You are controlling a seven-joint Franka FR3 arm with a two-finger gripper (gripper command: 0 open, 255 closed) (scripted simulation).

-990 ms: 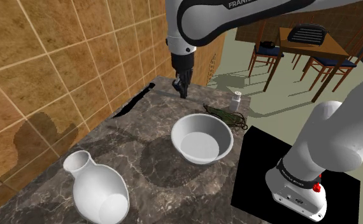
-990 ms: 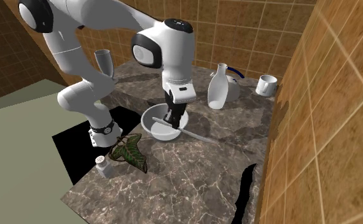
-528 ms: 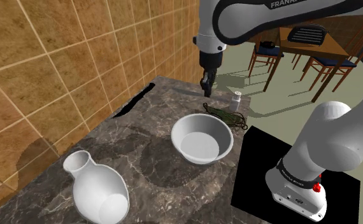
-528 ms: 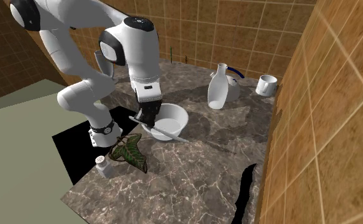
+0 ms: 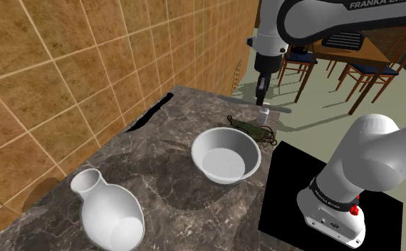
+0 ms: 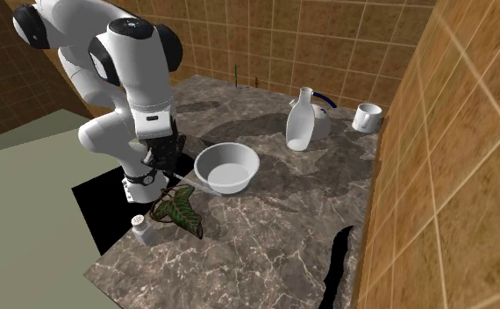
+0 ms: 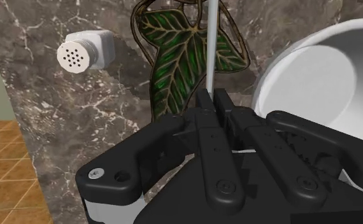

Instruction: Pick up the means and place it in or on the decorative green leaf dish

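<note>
Jaws carried one rod [image 7: 207, 44] from one bowl [image 7: 314, 76] — over one leaf dish [image 7: 174, 63].

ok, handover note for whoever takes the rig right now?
Gripper: shut on a thin pale rod, held clear of the counter.
Leaf dish: flat on the counter, between the shaker and the bowl. In the wrist view the rod lines up over it.
Done: rod picked up and carried to the dish.
Left: lower the rod onto the dish, open the gripper, back away. Probably watch the shaker close by.
</note>
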